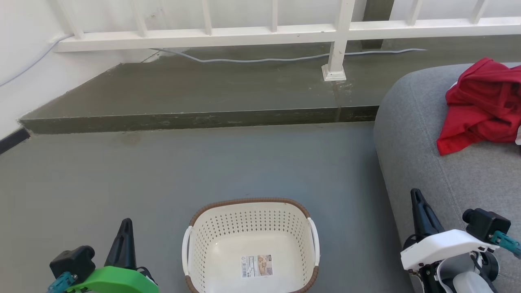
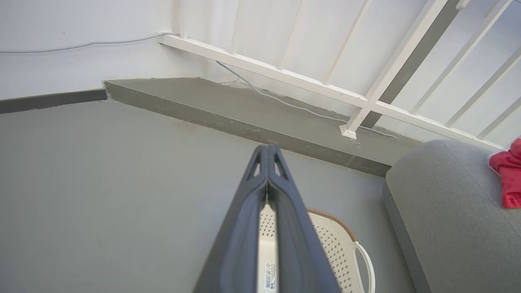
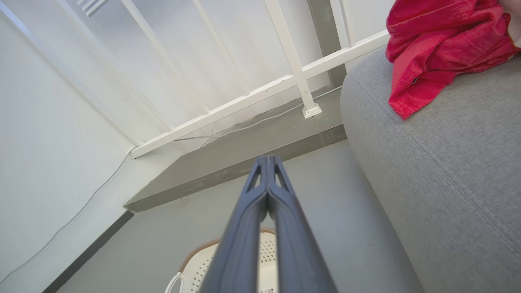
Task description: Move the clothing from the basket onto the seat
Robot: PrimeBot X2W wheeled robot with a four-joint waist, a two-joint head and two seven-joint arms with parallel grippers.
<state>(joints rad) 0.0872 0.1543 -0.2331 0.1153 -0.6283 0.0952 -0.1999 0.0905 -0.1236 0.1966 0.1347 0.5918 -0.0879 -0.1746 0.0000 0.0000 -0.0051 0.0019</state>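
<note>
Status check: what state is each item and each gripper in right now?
Cream-white perforated plastic basket: upright on the grey floor, empty.
Red fabric clothing: crumpled heap lying on the seat.
Large grey woven-fabric seat: bears the clothing.
Left gripper: shut, holding nothing.
Right gripper: shut, holding nothing.

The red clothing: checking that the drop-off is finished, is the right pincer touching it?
Apart. The head view shows a broad stretch of bare grey seat between the shut right pincer and the red clothing.
</note>
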